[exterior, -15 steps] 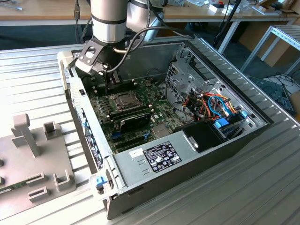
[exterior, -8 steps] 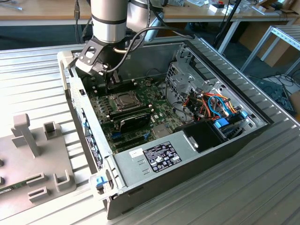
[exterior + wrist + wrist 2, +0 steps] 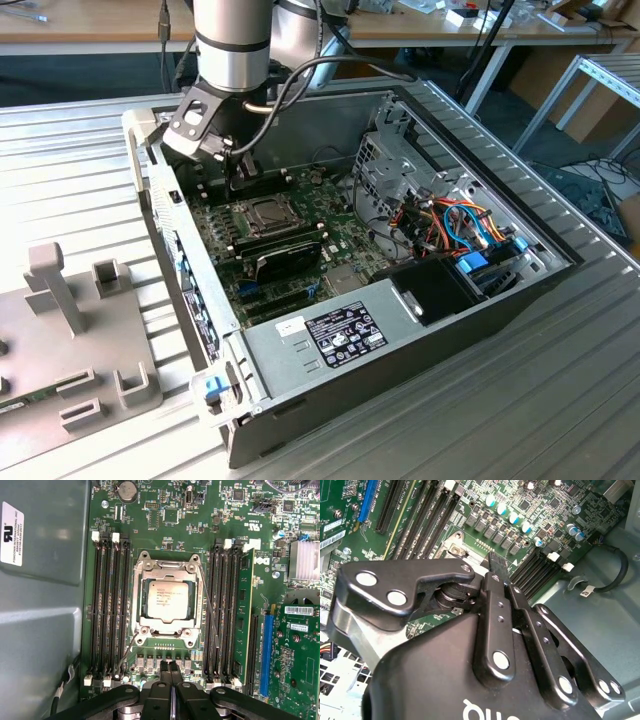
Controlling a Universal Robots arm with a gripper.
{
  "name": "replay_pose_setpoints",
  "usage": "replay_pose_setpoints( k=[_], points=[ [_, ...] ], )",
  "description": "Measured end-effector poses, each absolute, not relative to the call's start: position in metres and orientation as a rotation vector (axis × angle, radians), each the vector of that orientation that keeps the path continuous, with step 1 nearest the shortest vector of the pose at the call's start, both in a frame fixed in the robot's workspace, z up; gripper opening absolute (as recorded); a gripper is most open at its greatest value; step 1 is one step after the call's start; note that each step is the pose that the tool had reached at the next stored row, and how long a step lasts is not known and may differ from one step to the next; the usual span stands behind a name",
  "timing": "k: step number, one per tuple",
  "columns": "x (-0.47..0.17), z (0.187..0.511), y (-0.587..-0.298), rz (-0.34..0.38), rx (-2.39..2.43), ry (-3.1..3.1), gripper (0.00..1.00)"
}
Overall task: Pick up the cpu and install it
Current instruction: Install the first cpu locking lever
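Your cpu (image 3: 167, 597) sits flat in the middle of the socket frame (image 3: 167, 630) on the green motherboard (image 3: 170, 520). It has long black memory slots (image 3: 107, 605) on either side. In the exterior view it lies inside the open computer case (image 3: 300, 345), toward the exterior view's left and the far end of the board. The case rests on the ribbed metal tabletop (image 3: 80, 150).

The gripper (image 3: 170, 666) hangs over the board just beside the socket, apart from the chip, and its jaws are together with nothing between them. You can see the same closed tips in the second wrist view (image 3: 495, 562), poised above the board.

Treat the chip as light, thin and rigid. It probably won't flex, but the smooth metal lid looks slippery and its underside is likely delicate. The safest hold is across two opposite edges, kept level, not a press on the top face. The frame surrounds it closely, so there looks to be little room for the jaws at those edges.

The chip is a small square with a dull silver-grey top. It carries some fine print that you needn't read, and it looks tiny against the board. I can't tell whether the frame's thin wire levers are latched.
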State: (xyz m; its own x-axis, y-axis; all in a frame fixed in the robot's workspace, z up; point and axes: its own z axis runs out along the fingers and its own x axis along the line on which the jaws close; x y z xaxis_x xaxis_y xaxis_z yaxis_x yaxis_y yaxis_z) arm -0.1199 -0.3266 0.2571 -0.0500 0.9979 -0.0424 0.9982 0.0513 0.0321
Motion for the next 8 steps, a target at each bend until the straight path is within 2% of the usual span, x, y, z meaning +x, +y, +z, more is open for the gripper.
replay_pose_setpoints(
  k=[8],
  points=[
    [-0.1199, 0.2571, -0.3267, -0.009, 2.128, 2.239, 0.11]
  ],
)
